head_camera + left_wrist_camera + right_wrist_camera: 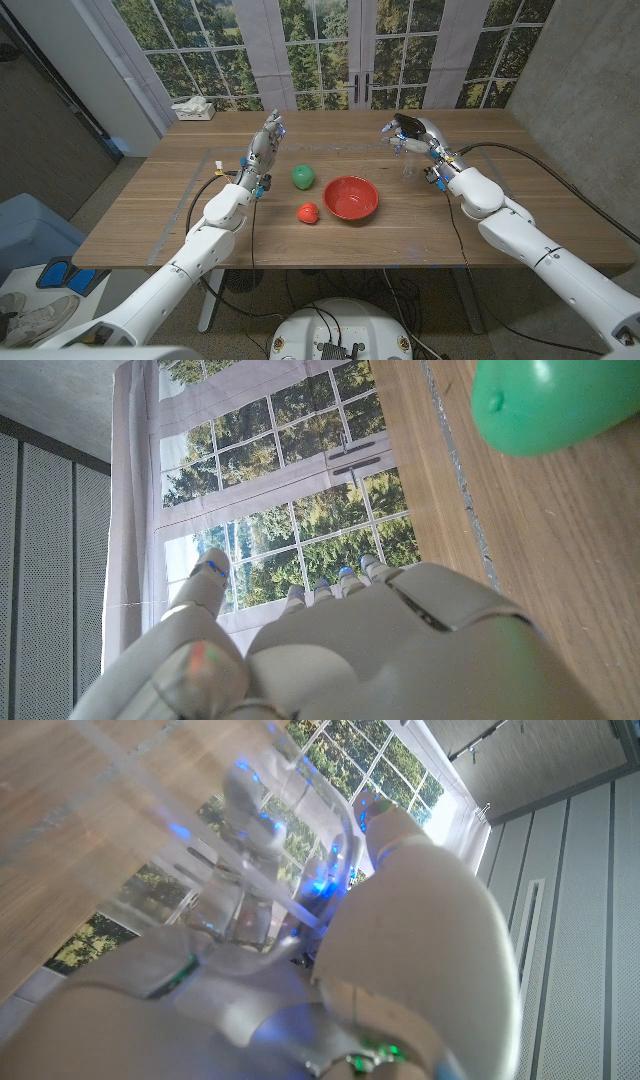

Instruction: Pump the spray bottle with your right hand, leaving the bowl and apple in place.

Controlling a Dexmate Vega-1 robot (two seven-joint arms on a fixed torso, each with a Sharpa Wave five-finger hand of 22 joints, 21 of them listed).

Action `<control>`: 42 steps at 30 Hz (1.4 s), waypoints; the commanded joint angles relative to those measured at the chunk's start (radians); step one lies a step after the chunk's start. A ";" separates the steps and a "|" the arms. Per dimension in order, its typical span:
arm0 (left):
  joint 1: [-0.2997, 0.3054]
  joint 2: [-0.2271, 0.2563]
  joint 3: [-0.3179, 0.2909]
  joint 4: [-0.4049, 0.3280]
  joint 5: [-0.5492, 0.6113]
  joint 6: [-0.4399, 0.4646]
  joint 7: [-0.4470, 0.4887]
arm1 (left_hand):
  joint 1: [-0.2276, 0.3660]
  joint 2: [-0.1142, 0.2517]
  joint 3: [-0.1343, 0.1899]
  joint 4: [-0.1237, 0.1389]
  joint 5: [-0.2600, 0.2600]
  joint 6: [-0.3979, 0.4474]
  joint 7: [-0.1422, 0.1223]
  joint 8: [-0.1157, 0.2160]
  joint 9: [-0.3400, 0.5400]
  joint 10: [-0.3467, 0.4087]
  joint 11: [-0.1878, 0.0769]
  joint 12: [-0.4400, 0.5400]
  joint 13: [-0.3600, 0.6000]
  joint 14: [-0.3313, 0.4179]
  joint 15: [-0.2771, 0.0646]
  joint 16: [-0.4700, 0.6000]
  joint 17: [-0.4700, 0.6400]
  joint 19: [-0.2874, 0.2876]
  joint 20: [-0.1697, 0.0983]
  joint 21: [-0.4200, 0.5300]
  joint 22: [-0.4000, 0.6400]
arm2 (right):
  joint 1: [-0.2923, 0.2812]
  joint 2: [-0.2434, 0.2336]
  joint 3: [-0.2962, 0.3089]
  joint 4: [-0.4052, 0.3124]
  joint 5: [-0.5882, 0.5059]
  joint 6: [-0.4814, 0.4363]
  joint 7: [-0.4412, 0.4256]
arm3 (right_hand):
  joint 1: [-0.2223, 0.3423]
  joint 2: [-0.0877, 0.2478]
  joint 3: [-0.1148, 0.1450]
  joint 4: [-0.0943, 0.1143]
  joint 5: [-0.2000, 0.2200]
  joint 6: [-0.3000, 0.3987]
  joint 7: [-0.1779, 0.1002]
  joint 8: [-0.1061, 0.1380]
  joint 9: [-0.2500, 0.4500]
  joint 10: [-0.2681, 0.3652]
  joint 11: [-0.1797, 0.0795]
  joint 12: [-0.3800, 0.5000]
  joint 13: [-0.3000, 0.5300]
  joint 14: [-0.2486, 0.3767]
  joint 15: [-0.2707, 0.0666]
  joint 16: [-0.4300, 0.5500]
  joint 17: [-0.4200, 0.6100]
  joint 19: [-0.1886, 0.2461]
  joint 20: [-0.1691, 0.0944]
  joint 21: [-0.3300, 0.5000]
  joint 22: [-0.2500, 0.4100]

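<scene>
On the right side of the table, my right hand (412, 132) is wrapped around the clear spray bottle (409, 165), holding it upright above the wood. Well to its left sit the red bowl (351, 198), the red apple (308, 212) and a green fruit (303, 176). My left hand (264, 143) stands beyond them, fingers apart, holding nothing.

table (150, 215): wooden, pale tape lines on its top | green object (303, 176): on the table, left of the middle; close up in the left wrist view | tissue box (194, 110): white, at the far left corner | windows (330, 50): gridded panes behind the table, trees outside | blue item (70, 277): on the floor, lower left
</scene>
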State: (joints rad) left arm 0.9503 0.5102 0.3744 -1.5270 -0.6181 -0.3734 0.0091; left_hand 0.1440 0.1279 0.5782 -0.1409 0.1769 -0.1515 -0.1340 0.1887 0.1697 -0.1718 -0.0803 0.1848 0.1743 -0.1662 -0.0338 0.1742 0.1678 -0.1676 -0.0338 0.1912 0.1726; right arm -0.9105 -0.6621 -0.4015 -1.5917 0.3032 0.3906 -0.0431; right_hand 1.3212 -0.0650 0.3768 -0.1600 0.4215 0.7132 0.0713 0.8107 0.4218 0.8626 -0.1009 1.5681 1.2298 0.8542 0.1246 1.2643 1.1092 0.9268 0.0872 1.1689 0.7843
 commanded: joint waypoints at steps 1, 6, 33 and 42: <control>0.002 0.001 -0.004 0.001 0.000 -0.001 0.004 | 0.010 0.017 -0.003 -0.001 -0.001 0.002 0.000 0.001 0.004 -0.116 -0.002 0.004 0.002 -0.170 -0.090 0.003 0.001 -0.038 -0.091 0.004 0.002 | 0.067 0.091 -0.028 0.124 -0.006 0.054 -0.015 | 0.037 0.053 -0.006 0.002 -0.002 0.011 0.005 -0.003 0.003 0.004 -0.030 0.003 0.011 0.229 -0.331 0.335 0.153 0.216 -0.302 0.003 -0.013; -0.001 -0.002 -0.005 0.008 -0.004 -0.002 0.001 | 0.010 0.017 -0.003 -0.001 -0.001 0.001 0.000 0.001 0.004 -0.117 -0.002 0.004 0.002 -0.170 -0.090 0.003 0.001 -0.038 -0.090 0.004 0.002 | 0.097 0.110 -0.042 0.158 -0.004 0.041 -0.008 | 0.030 0.065 -0.004 0.006 -0.002 0.008 0.000 -0.006 0.013 -0.017 -0.029 -0.002 0.010 0.214 -0.330 0.328 0.150 0.194 -0.301 -0.002 -0.048; 0.005 0.004 -0.016 0.009 -0.007 -0.006 0.007 | 0.011 0.018 -0.005 -0.001 0.000 0.001 -0.001 -0.001 0.004 -0.116 -0.001 0.004 0.002 -0.170 -0.091 0.003 0.001 -0.038 -0.090 0.003 0.002 | 0.290 0.296 -0.126 0.573 -0.179 0.192 -0.210 | -0.026 0.098 0.041 0.011 0.005 0.001 -0.019 -0.015 0.017 -0.074 -0.013 -0.049 -0.036 0.105 -0.328 0.297 0.138 0.059 -0.277 -0.026 -0.177; 0.003 0.003 -0.018 0.017 -0.010 -0.009 0.004 | 0.012 0.019 -0.005 -0.001 0.000 0.001 0.000 -0.001 0.004 -0.115 -0.002 0.004 0.002 -0.169 -0.090 0.003 0.001 -0.037 -0.090 0.003 0.002 | 0.333 0.318 -0.151 0.647 -0.183 0.186 -0.225 | -0.061 0.100 0.066 0.007 0.003 -0.008 -0.024 -0.012 0.018 -0.071 -0.007 -0.183 -0.180 0.046 -0.327 0.284 0.133 0.021 -0.270 -0.028 -0.257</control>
State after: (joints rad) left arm 0.9531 0.5129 0.3595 -1.5163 -0.6236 -0.3796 0.0150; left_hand 0.1440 0.1279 0.5782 -0.1409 0.1769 -0.1517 -0.1339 0.1887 0.1697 -0.1718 -0.0803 0.1848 0.1743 -0.1662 -0.0338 0.1742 0.1678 -0.1676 -0.0338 0.1912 0.1727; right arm -0.6349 -0.3840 -0.5232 -1.0558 0.1390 0.5628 -0.2301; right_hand 1.2511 0.0051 0.4306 -0.1507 0.4217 0.7036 0.0510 0.7952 0.4385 0.7870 -0.1144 1.4271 1.0957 0.7950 0.0331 1.2703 1.1529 0.8742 -0.0261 1.1422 0.5523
